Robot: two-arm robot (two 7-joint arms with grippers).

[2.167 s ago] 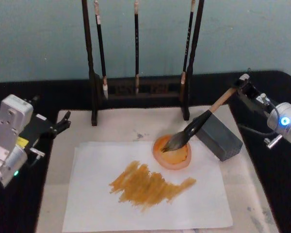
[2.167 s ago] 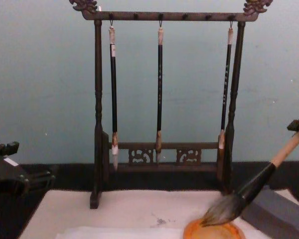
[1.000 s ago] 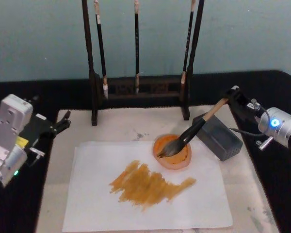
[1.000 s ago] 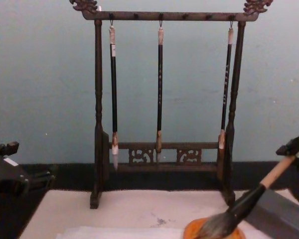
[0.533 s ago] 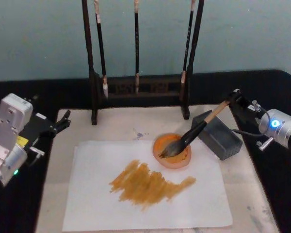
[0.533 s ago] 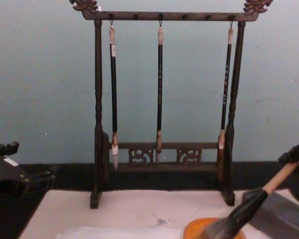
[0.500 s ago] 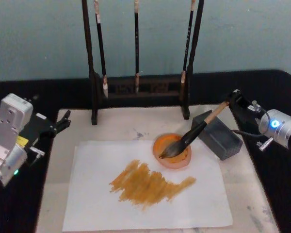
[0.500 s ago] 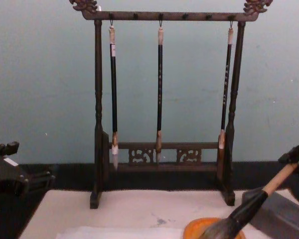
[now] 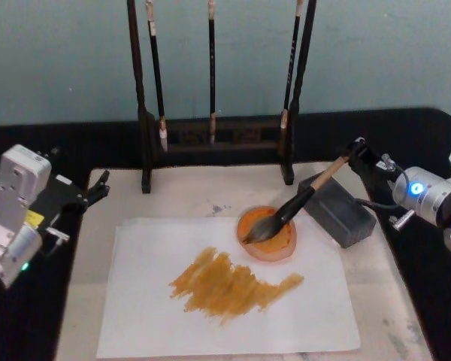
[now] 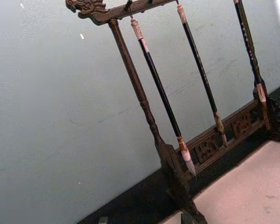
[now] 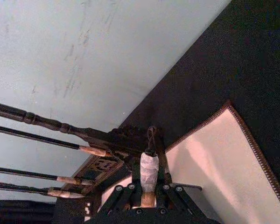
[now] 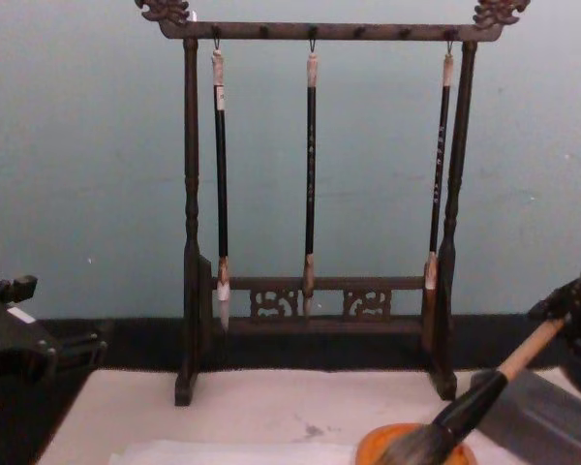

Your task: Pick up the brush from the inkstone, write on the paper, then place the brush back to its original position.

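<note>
Item, brush (image 9: 293,207): thick, with a pale wooden handle, black collar and bushy grey-brown head, standing tilted. Its bristles are down in the dish (image 9: 284,247), and its handle rises up and to the right, crossing the far-left corner of the block (image 9: 342,214); whether it touches the block cannot be told. Item, right hand (image 9: 353,154): reaching in from the right, closed on the very top of the brush handle. The wrist view shows the taped handle end clamped between the two fingers (image 11: 123,195). Item, left hand (image 9: 96,189): parked off the left edge of the mat (image 9: 195,197), over the black surface (image 9: 428,316), well apart from everything else and holding nothing; it is open. Item, paper (image 9: 150,316): a wide pale sheet lying flat on the mat in front of the rack, bearing a broad patch of orange-brown strokes (image 9: 229,286) across its middle. Item, dish: round, shallow and orange, sitting at the far right part of the paper, just beside the block. Item, block: grey and rectangular, lying on the mat right of the dish. Item, rack (image 9: 210,139): dark carved wood, upright at the far edge of the mat before a pale blue-green wall. Item, three thin brushes (image 9: 211,68): black-handled, hanging straight down from the top bar, tips clear of the base rail.
</note>
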